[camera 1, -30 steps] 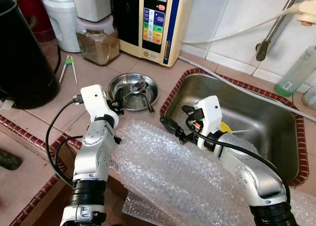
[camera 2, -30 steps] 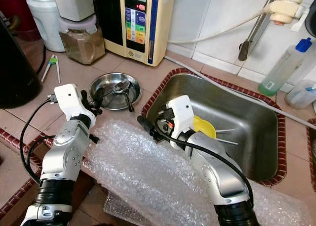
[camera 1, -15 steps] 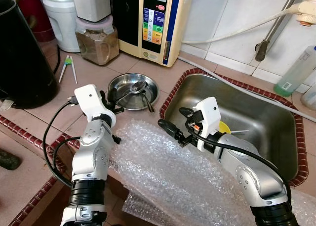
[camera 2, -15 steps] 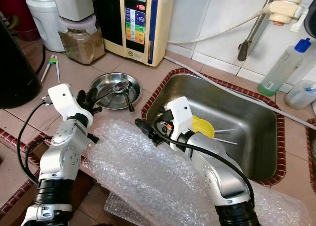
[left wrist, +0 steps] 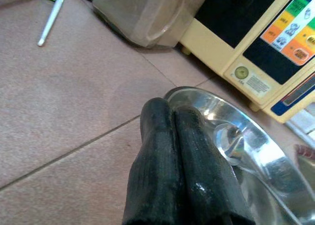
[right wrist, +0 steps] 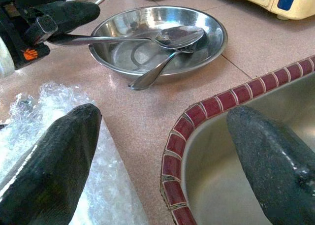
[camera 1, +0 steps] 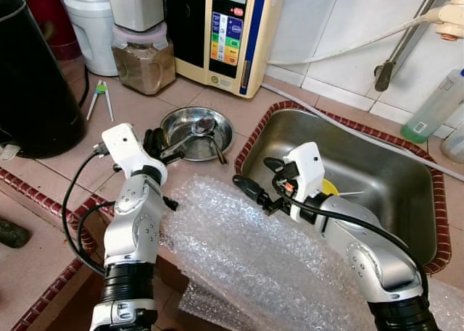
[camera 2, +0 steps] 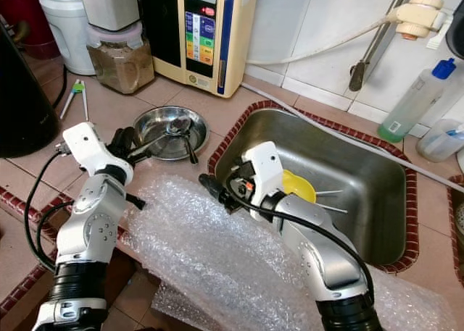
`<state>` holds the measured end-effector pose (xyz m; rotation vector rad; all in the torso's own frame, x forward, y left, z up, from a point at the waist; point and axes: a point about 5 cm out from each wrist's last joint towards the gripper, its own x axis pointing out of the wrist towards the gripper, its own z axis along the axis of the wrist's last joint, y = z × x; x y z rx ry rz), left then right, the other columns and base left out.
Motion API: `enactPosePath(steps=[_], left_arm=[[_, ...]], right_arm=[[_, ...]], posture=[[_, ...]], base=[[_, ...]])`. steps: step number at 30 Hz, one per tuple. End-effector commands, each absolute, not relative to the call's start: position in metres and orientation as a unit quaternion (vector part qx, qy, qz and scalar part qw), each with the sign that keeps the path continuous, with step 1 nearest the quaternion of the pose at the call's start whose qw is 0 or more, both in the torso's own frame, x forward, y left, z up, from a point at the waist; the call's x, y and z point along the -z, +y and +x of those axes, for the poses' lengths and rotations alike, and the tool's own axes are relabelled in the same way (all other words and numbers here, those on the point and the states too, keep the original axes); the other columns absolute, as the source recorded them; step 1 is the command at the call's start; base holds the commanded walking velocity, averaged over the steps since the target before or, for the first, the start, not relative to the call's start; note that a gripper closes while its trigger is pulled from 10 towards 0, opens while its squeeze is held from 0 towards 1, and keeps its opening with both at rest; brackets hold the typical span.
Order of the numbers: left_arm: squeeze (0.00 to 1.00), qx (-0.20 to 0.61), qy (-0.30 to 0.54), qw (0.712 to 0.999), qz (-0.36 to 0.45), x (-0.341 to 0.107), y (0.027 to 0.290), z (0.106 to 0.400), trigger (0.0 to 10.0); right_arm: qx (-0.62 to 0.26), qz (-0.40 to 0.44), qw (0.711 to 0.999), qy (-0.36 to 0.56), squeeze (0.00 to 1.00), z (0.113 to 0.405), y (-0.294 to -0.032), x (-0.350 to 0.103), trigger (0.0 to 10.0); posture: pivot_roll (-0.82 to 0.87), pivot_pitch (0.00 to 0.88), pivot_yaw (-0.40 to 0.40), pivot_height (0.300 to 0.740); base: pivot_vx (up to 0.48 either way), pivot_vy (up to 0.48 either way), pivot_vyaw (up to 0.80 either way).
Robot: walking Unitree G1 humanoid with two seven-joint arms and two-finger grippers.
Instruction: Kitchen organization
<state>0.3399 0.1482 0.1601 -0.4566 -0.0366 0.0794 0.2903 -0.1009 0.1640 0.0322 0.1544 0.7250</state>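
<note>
Spoons, two of plain steel (right wrist: 167, 40), lie in a shallow round steel dish (camera 1: 196, 132) on the brown-tiled worktop (camera 1: 138, 103), just left of the steel sink (camera 1: 362, 172). Nearest the robot, a crumpled sheet of clear bubble wrap (camera 1: 246, 251) drapes over the worktop's front edge, under both silver arms. The left hand (camera 1: 163, 144) is at the dish's near-left rim, its two black fingers (left wrist: 167, 151) pressed flat together; in the right wrist view they are just above the long handle of the upper spoon (right wrist: 98, 38), whose bowl rests in the dish on top of the other spoon. The right hand (camera 1: 257, 182) hovers over the red-tiled lip of the sink (right wrist: 197, 121), its fingers (right wrist: 54, 156) spread wide and holding nothing, one over the bubble wrap and the other over the basin. A yellow object (camera 2: 299, 185) lies in the sink behind that wrist. Farther back stand a jar of brown powder (camera 1: 143, 56), a cream appliance with coloured buttons (camera 1: 225, 34) and a black kettle (camera 1: 32, 77) at the left. A green-tinted bottle (camera 2: 413, 99) stands by the wall at the right.
</note>
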Motion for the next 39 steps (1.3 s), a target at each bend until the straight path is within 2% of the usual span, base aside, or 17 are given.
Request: enactPosePath(steps=[1,8,14,15,16,17,18,19,30,39], left_arm=[[0.0,-0.019,-0.06,0.969,-0.238,-0.178,0.145,0.342,0.0],[0.0,0.009,-0.131,0.963,-0.235,-0.202,0.143,0.34,0.0],[0.0,0.028,-0.142,0.967,-0.209,-0.208,0.141,0.34,0.0],[0.0,0.011,-0.128,0.975,-0.183,-0.202,0.143,0.341,0.8],[0.0,0.007,-0.124,0.973,-0.195,-0.2,0.144,0.341,10.0],[0.0,0.004,-0.123,0.971,-0.205,-0.199,0.145,0.34,10.0],[0.64,0.004,-0.125,0.97,-0.21,-0.198,0.145,0.339,10.0],[1.0,0.004,-0.13,0.97,-0.204,-0.198,0.145,0.338,10.0],[1.0,-0.023,-0.125,0.966,-0.226,-0.194,0.147,0.335,10.0],[1.0,-0.01,-0.091,0.969,-0.228,-0.179,0.133,0.329,10.0]], right_arm=[[-0.348,0.01,0.935,0.073,0.0,0.293,-0.104,-0.166,10.0],[-0.341,0.007,0.937,0.069,0.0,0.296,-0.105,-0.167,10.0],[-0.337,0.008,0.939,0.068,0.0,0.298,-0.105,-0.166,10.0],[-0.335,0.007,0.94,0.066,0.0,0.298,-0.105,-0.167,10.0],[-0.335,0.007,0.94,0.066,0.0,0.298,-0.105,-0.167,10.0],[-0.334,0.007,0.94,0.066,0.0,0.298,-0.105,-0.167,10.0],[-0.334,0.007,0.94,0.066,0.0,0.298,-0.104,-0.166,10.0],[-0.333,0.006,0.94,0.066,0.0,0.298,-0.104,-0.166,10.0],[-0.332,0.003,0.941,0.067,0.0,0.298,-0.104,-0.163,10.0],[-0.336,-0.001,0.939,0.069,0.0,0.296,-0.1,-0.161,10.0]], posture=[[0.01,0.073,-0.106,0.74],[0.01,0.069,-0.106,0.74],[0.02,0.062,-0.106,0.74],[0.02,0.062,-0.106,0.74],[0.02,0.063,-0.104,0.74],[0.02,0.063,-0.104,0.74],[0.02,0.063,-0.104,0.74],[0.02,0.065,-0.104,0.74],[0.02,0.068,-0.104,0.74],[0.02,0.074,-0.103,0.74]], base=[[0.0,0.0,0.0],[0.0,0.0,0.0],[0.0,0.0,0.0],[0.0,0.0,0.0],[0.0,0.0,0.0],[0.0,0.0,0.0],[0.0,0.0,0.0],[0.0,0.0,0.0],[0.0,0.0,0.0],[0.0,0.0,0.0]])
